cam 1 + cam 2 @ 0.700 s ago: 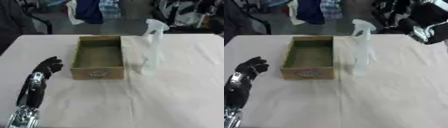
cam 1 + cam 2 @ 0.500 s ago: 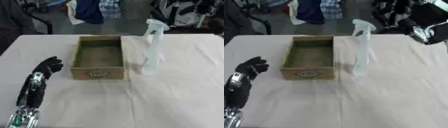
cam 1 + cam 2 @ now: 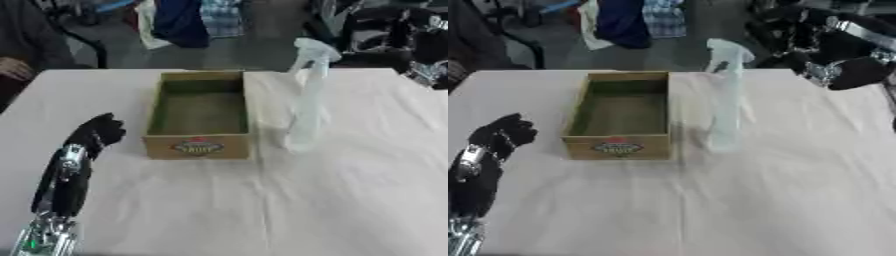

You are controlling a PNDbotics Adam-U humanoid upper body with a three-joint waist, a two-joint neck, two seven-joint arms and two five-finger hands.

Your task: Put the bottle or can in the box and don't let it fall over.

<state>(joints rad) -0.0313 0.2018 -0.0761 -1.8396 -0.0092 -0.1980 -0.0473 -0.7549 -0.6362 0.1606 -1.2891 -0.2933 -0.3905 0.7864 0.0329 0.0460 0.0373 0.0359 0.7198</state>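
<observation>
A translucent white spray bottle stands upright on the white tablecloth, just right of an open cardboard box whose inside holds nothing. My right hand hangs above the table's far right, level with the bottle's spray head and a short way to its right, not touching it; it blends into the dark background. My left hand rests at the lower left, left of the box, relaxed and holding nothing.
The table's far edge runs just behind the box. Beyond it hang clothes and stand dark chairs. A person's sleeve shows at the far left corner.
My right hand has edged slightly left toward the bottle's top. Bottle, box and left hand have stayed put.
</observation>
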